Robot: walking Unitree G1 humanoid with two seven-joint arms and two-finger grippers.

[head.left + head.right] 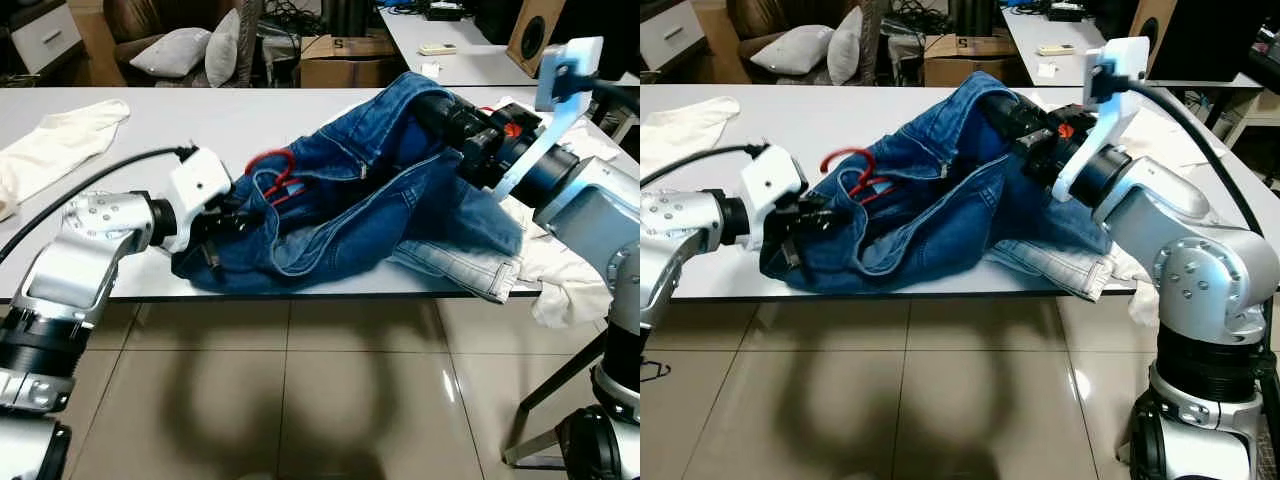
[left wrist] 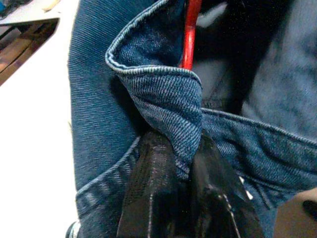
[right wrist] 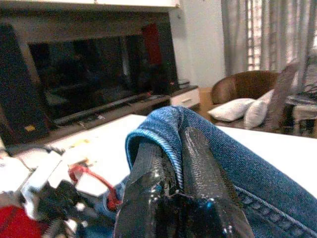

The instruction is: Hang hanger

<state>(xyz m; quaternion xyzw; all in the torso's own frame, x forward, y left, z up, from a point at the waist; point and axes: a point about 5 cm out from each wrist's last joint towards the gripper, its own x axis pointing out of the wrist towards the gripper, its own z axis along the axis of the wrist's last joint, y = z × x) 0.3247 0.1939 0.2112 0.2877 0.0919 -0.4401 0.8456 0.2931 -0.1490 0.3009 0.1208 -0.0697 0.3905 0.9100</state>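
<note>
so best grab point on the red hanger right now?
The hook of the red hanger: it alone pokes out of the jeans, lying flat on the table. Come from above, from the far side; both end effectors are busy pinching denim.

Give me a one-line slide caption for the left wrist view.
Left gripper pinching the jeans' folded edge, red hanger behind it.

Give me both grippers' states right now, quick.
Left gripper: shut on the waistband edge of the jeans, beside the red hanger.
Right gripper: shut on a raised fold of the jeans.
</note>
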